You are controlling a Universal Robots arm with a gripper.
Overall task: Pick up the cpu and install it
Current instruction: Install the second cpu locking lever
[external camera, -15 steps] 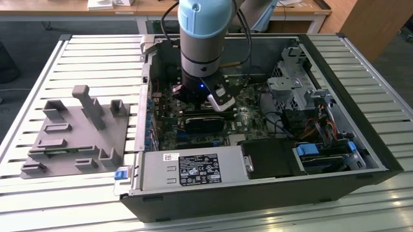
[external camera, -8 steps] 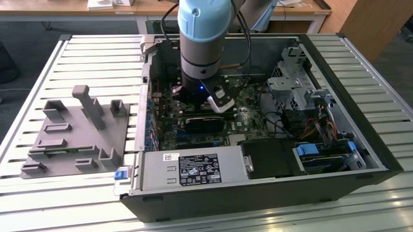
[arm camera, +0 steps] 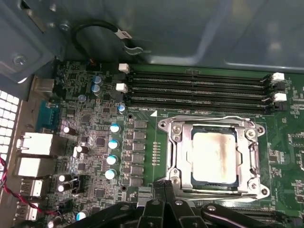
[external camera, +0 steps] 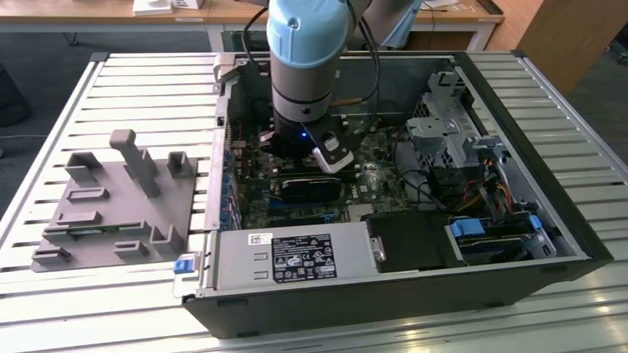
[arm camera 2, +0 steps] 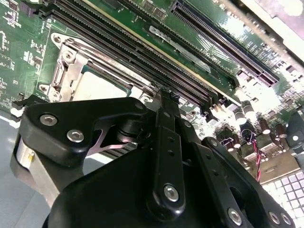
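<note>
While I hang low inside the open computer case (external camera: 393, 294), my gripper (arm camera: 164, 187) sits right above the green motherboard (arm camera: 95, 142), its two black fingers (arm camera 2: 166, 128) pressed together with nothing between them, clenched and empty. Just past those fingertips in the first wrist view lies the cpu (arm camera: 213, 156), a pale silvery square already seated in its socket, framed by the metal bracket (arm camera: 175, 156) with a screw at each corner; the second wrist view catches the same chip (arm camera 2: 99, 88) peeking out beyond my black knuckles. Beyond the socket run the long dark memory slots (arm camera: 199, 90) with their white clips, and to one side stand rows of small blue-topped capacitors (arm camera: 113, 159). Farther back, a black cable (arm camera: 95, 28) loops against the grey case wall. From the exterior view, my pale blue arm (external camera: 309, 44) drops straight down into the case, and well apart, on the exterior view's left, a grey plastic tray (external camera: 118, 213) with upright posts rests on the slatted table (external camera: 147, 81).
</note>
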